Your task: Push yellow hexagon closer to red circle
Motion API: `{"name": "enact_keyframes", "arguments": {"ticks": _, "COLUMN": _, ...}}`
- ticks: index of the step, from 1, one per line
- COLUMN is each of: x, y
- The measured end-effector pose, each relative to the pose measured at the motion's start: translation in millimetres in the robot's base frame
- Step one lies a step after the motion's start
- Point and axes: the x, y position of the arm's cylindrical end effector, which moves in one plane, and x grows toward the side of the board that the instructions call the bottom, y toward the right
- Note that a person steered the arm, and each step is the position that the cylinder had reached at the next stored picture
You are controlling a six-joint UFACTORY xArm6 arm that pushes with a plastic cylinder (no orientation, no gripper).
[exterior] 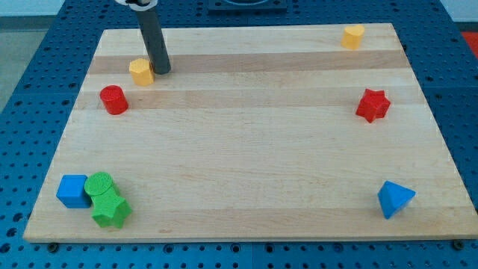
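Note:
The yellow hexagon [140, 72] lies near the board's upper left. The red circle [113, 99] lies just below and to the left of it, a small gap apart. My tip [161, 71] is at the lower end of the dark rod, right beside the yellow hexagon's right side, touching or nearly touching it.
A second yellow block [353, 36] sits at the top right. A red star [373, 104] is at the right. A blue triangle [393, 199] is at the bottom right. A blue cube [73, 191], a green circle [99, 184] and a green star [110, 210] cluster at the bottom left. The wooden board [246, 149] ends near them.

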Motion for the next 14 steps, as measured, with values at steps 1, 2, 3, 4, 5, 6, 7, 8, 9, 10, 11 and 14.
{"name": "enact_keyframes", "arguments": {"ticks": 1, "x": 0, "y": -8}}
{"name": "enact_keyframes", "arguments": {"ticks": 2, "x": 15, "y": -25}}
{"name": "enact_keyframes", "arguments": {"ticks": 3, "x": 27, "y": -29}}
{"name": "enact_keyframes", "arguments": {"ticks": 4, "x": 12, "y": -25}}
{"name": "enact_keyframes", "arguments": {"ticks": 5, "x": 25, "y": -27}}
{"name": "enact_keyframes", "arguments": {"ticks": 6, "x": 14, "y": -23}}
{"name": "enact_keyframes", "arguments": {"ticks": 7, "x": -11, "y": -23}}
{"name": "enact_keyframes", "arguments": {"ticks": 8, "x": -41, "y": -19}}
{"name": "enact_keyframes", "arguments": {"ticks": 9, "x": -51, "y": -39}}
{"name": "enact_keyframes", "arguments": {"ticks": 10, "x": -38, "y": -41}}
{"name": "enact_keyframes", "arguments": {"ticks": 11, "x": -17, "y": -45}}
{"name": "enact_keyframes", "arguments": {"ticks": 14, "x": 6, "y": -46}}
